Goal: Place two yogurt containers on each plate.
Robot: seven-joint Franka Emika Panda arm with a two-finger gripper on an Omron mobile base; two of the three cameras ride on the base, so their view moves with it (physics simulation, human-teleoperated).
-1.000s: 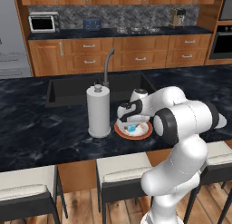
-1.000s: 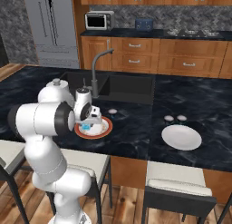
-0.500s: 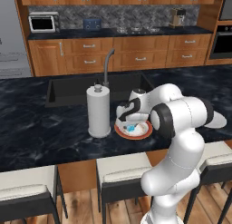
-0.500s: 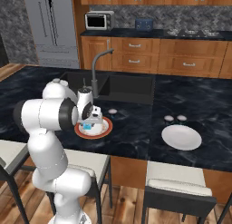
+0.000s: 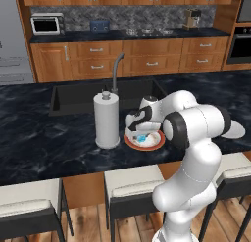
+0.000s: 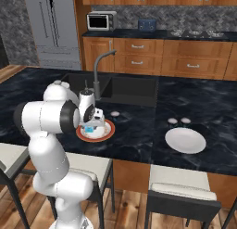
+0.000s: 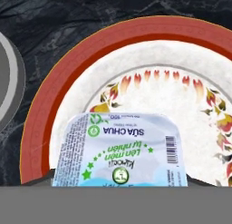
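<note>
Looking down over a dark marble bench in a rendered kitchen, we see our white arm bent low over the orange-rimmed plate (image 5: 156, 144), which sits just beside a tall paper-towel roll (image 5: 106, 121) and in front of the sink (image 6: 121, 88). The gripper (image 6: 93, 124) hangs directly above the plate and appears to be pinching the light blue yogurt cup (image 7: 118, 150), whose printed foil lid sits close under the hand camera with the plate's flowered centre beyond it; the fingertips themselves are hidden, so we judge the hold from the cup's position, not from seeing the contact. One whitish cup (image 6: 114, 114) rests on the bench just beyond this plate, and two more (image 6: 178, 120) sit close together just behind the plain white plate (image 6: 185, 140), well apart to the right. We judge the step in hand to be setting the blue cup down. To do it well, we should lower straight until the cup's base meets the plate, place it off-centre to leave room for a second cup, release only then, and lift vertically so nothing tips.
</note>
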